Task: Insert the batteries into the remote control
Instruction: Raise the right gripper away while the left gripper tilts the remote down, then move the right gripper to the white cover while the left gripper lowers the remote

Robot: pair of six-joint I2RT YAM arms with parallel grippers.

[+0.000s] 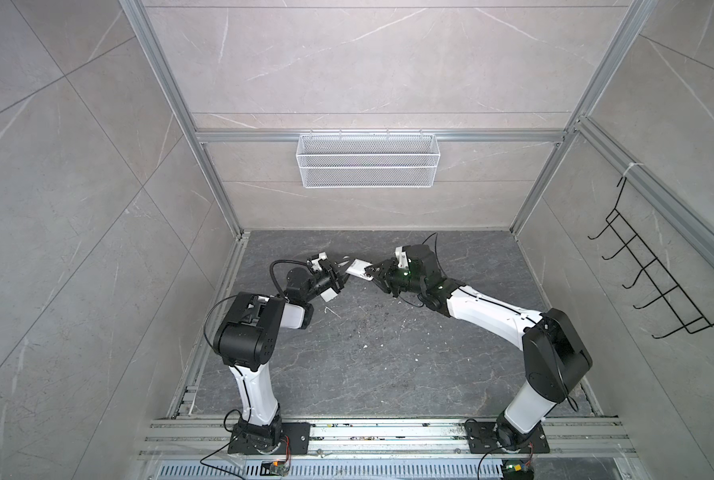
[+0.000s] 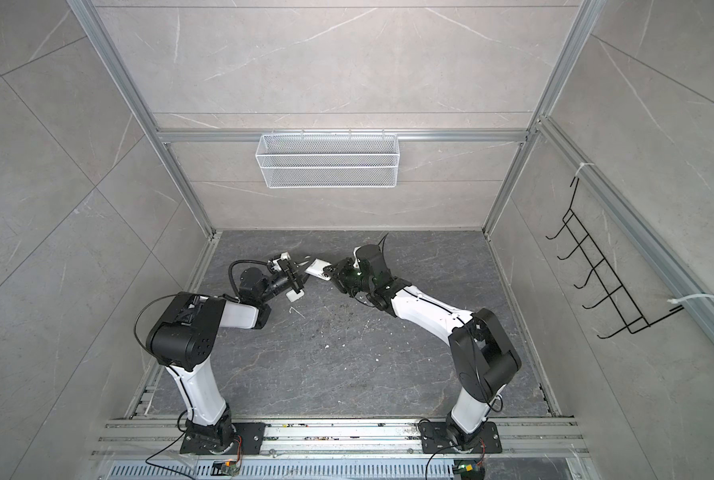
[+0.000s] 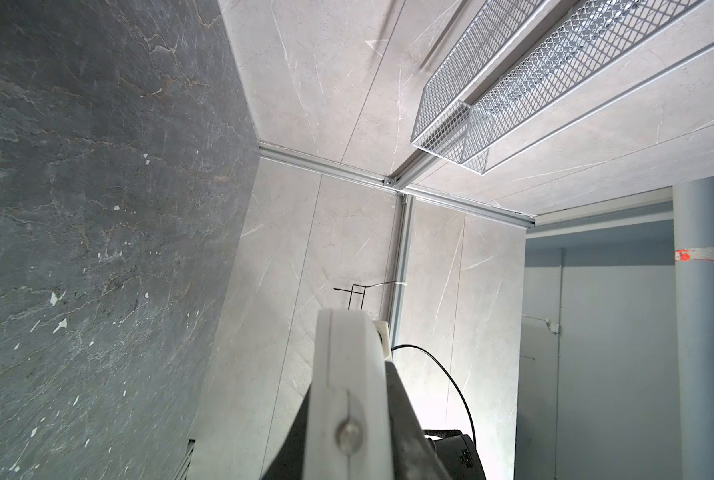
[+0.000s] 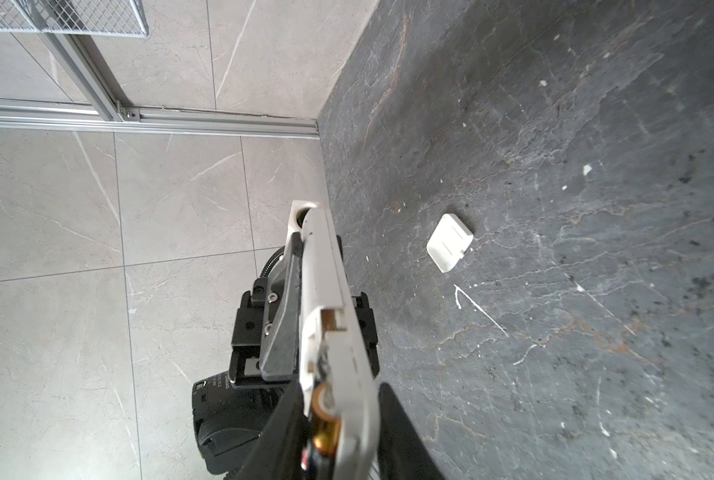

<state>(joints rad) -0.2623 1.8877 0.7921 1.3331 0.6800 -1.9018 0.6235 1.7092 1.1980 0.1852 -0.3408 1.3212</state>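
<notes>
1. In both top views, two white-and-black robot arms reach in from the lower corners of the frame. They meet just below the middle, over a dark grey, stone-patterned counter.
2. The remote control is a white oblong held in the air between the two arms, clear of the counter.
3. The left gripper comes in from the left, and its fingers are clamped tight on the remote control. The left wrist view shows the handset edge-on between them.
4. The right gripper meets the handset's other end from the right. In the right wrist view its dark fingers stand narrow, one along each face of that end. I cannot tell whether they press on it.
5. One battery sits in the open compartment at that end, with a silvery tip and a brass-coloured body.
6. A small white cover plate lies flat on the counter, just below the left gripper in the top views. A thin white bent wire lies near it.
7. A white mesh basket hangs on the back wall at upper centre.
</notes>
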